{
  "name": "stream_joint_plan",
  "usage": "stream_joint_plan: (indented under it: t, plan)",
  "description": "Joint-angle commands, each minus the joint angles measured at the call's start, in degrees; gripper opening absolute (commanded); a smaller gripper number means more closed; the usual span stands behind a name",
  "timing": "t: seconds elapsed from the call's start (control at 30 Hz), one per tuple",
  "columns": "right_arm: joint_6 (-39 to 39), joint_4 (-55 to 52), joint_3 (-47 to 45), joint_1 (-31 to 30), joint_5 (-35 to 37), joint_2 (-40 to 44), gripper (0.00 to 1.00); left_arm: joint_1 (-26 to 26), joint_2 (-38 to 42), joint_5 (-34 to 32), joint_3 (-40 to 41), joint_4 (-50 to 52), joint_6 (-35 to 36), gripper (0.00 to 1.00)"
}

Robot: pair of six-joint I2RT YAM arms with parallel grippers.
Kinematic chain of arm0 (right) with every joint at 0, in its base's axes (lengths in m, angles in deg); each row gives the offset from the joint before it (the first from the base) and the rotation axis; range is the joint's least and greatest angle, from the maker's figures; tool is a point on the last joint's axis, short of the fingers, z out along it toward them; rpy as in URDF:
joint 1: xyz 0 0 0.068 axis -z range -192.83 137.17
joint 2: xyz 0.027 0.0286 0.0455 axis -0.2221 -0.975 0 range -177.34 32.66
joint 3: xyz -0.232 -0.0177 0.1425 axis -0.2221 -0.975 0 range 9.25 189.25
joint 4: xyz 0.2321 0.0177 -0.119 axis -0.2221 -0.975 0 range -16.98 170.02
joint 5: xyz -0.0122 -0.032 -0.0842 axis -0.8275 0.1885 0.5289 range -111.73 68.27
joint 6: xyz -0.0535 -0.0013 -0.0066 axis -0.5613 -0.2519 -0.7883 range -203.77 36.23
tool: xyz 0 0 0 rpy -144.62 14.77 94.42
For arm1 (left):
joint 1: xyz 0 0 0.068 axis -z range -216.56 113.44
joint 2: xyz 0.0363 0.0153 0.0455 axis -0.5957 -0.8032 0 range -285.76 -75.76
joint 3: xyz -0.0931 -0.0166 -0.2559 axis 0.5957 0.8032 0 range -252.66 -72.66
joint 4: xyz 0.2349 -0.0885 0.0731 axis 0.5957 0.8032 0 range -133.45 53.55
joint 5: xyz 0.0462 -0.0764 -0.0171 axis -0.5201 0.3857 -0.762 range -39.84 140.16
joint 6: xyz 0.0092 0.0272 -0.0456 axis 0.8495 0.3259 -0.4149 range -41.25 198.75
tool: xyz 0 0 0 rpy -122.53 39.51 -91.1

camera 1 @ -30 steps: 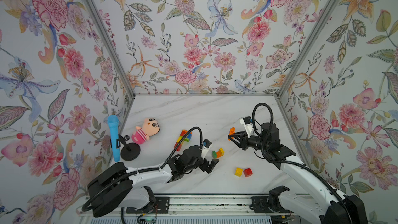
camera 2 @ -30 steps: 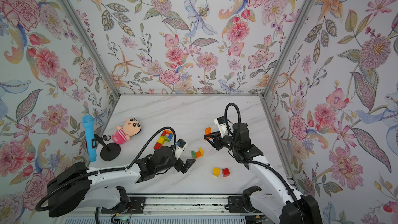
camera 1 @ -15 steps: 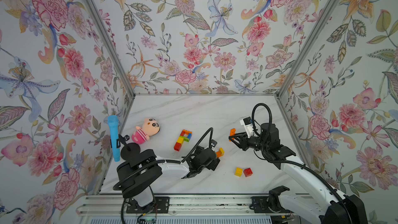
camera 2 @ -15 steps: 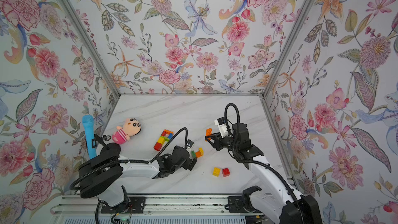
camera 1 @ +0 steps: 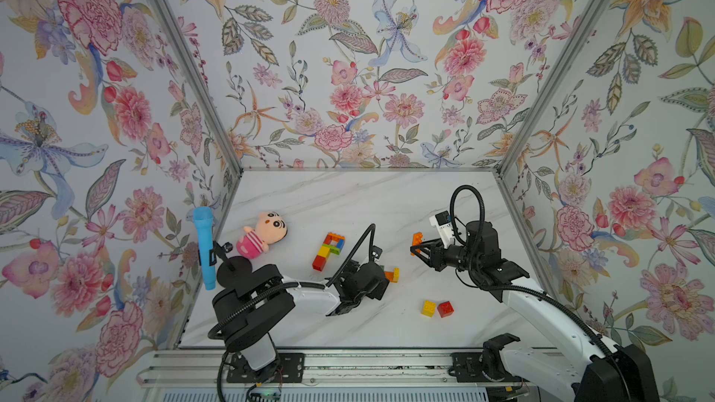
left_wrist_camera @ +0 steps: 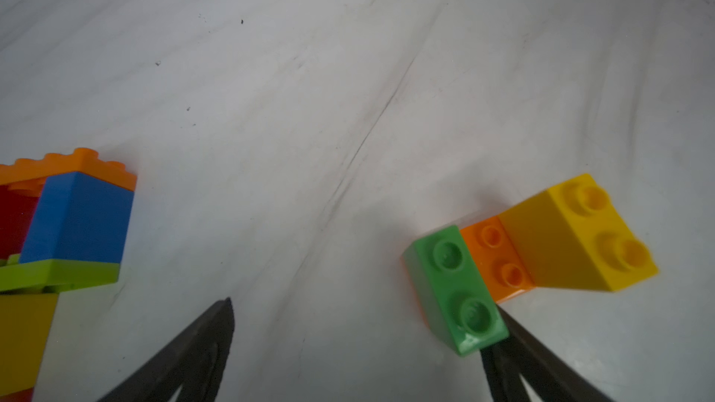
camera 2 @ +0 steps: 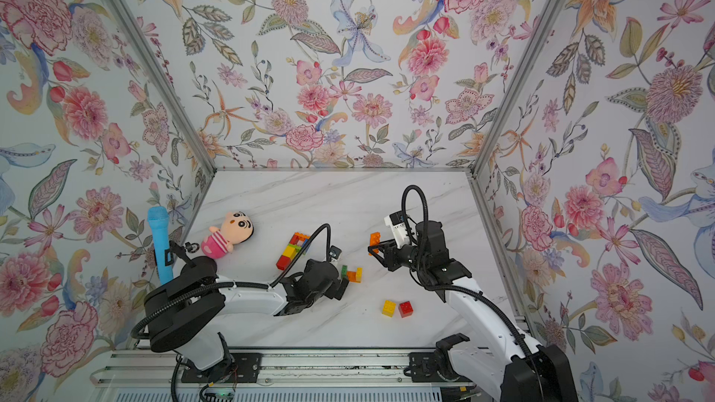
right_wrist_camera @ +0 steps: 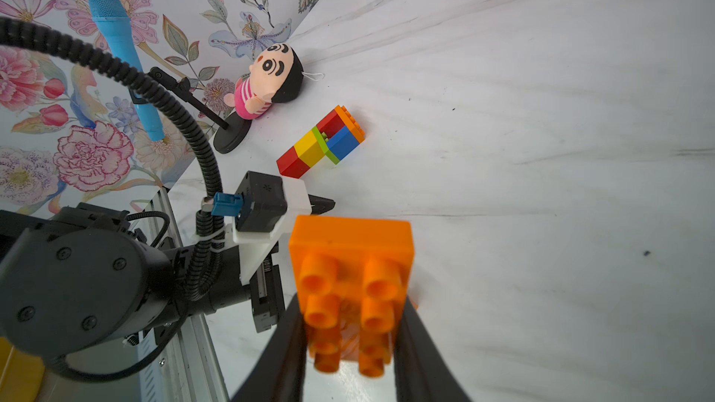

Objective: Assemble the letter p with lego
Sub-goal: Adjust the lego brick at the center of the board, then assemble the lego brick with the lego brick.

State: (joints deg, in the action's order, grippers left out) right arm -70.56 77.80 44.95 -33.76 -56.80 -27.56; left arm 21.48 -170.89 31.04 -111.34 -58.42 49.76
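Orange brick [right_wrist_camera: 350, 243]: judged rigid, light, slick; hold flat sides | right jaws clamped on it | left jaws apart

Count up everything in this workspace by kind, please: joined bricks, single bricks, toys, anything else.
Joined brick builds: 2 (P-shaped build, green-orange-yellow cluster)
Loose single bricks: 2 (yellow brick, red brick)
Held orange piece: 1
Plush doll: 1
Blue microphone: 1
Total: 7
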Motion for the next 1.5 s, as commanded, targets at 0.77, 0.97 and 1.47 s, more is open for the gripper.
stream_joint_plan:
  t: [0.77, 0.97, 1.47]
  plan:
    - [-14.8, -46.0, 35.1, -23.6, 29.5, -30.3, 0.02, -16.4, 31.6, 11.9, 27.9, -26.7, -6.3, 0.99]
    - [-18.2, -53.5, 41.3, -24.8, 30.2, -36.9, 0.01, -17.2, 28.2, 17.9, 30.5, -35.5, -7.8, 0.99]
    - [-21.1, -59.5, 49.1, -25.7, 31.7, -45.7, 0.02, -14.7, 18.1, 22.8, 31.6, -50.4, -11.4, 0.96]
